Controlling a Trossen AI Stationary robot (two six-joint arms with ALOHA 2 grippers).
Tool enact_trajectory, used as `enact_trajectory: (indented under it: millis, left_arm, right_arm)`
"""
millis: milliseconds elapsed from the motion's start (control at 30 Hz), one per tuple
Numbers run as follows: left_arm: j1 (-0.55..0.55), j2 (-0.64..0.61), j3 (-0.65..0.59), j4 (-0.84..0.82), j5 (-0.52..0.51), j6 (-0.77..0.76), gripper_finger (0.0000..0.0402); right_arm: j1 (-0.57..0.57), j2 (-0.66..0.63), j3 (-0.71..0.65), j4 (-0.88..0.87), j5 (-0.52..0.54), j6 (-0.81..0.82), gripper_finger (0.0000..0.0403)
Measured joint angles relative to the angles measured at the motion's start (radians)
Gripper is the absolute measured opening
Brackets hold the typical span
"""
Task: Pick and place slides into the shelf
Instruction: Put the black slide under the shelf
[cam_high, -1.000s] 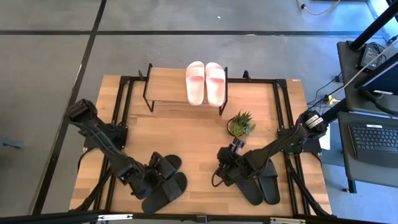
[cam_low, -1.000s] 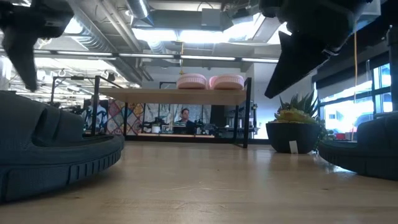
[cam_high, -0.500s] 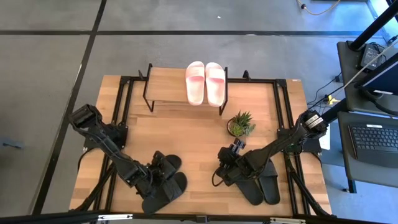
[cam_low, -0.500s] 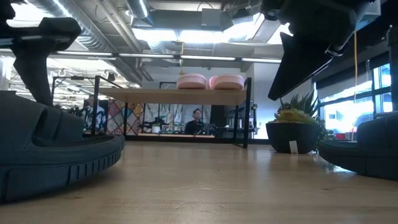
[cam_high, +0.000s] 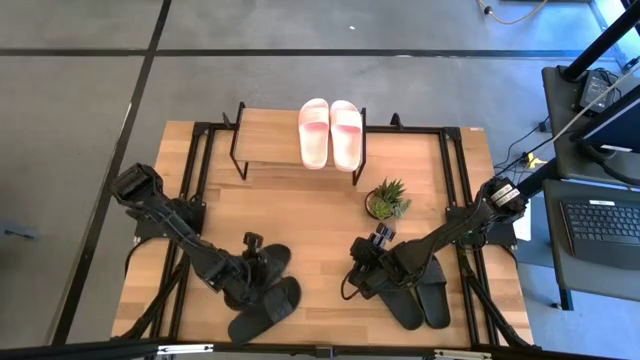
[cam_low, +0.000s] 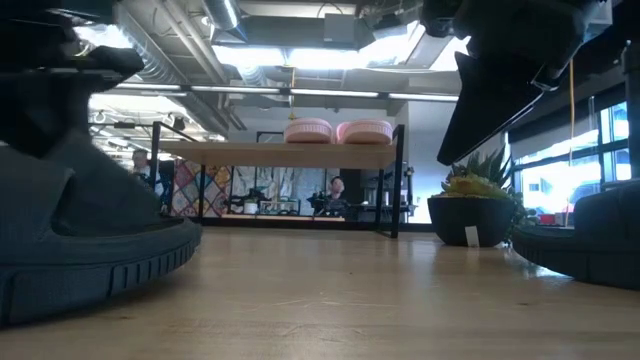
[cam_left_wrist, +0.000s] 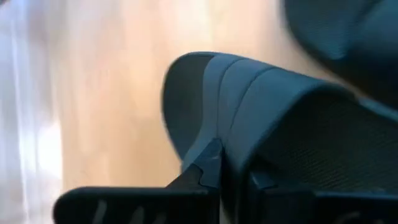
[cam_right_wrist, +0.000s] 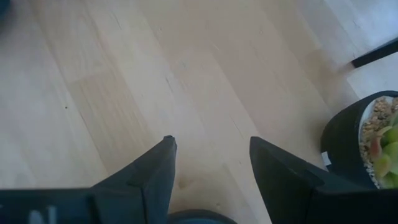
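- No brand, label or other writing can be read on the slides, the shelf or the pot; a small pale tag (cam_low: 470, 236) on the plant pot is too small to make out.
- The table (cam_high: 320, 215) is light wood planks with a black frame around it, standing on a grey floor with dark seams.
- In the low view the room behind shows ceiling lights, pipes and a person (cam_low: 337, 187) far off.
- The shelf (cam_high: 270, 140) stands at the table's far edge, and the pink pair (cam_high: 331, 133) lies side by side on its plank top.
- The left gripper (cam_high: 250, 268) is down on the near-left black pair (cam_high: 266, 296); the left wrist view shows its fingers (cam_left_wrist: 199, 177) touching the strap of 1 black slide (cam_left_wrist: 280, 118), though whether they are clamped on it is unclear.
- The right gripper (cam_right_wrist: 211, 155) hovers spread open over bare wood, beside the potted plant (cam_high: 388, 201).
- The second black pair (cam_high: 425, 295) lies near-right, partly under the right arm.
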Motion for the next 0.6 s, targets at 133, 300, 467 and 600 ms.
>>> enact_trajectory:
  millis: [133,300,467,600]
  left_arm:
    - [0.055,-0.073,-0.001,-0.13,0.004,-0.066,0.0006]
    - [0.164,-0.16,-0.003,-0.311,-0.108,-0.177,0.0005]
    - [0.295,-0.186,-0.003,-0.334,-0.199,-0.13,0.0005]
    - [0.387,-0.184,-0.04,-0.304,-0.241,-0.045,0.0003]
  right_arm:
    - [-0.003,0.0,0.0,-0.006,-0.001,-0.003,0.0206]
    - [-0.018,0.0,0.0,-0.018,0.0,-0.003,0.0206]
    - [-0.039,0.0,0.0,-0.024,0.0,-0.005,0.0206]
    - [-0.049,0.0,0.0,-0.035,0.001,-0.006,0.0206]
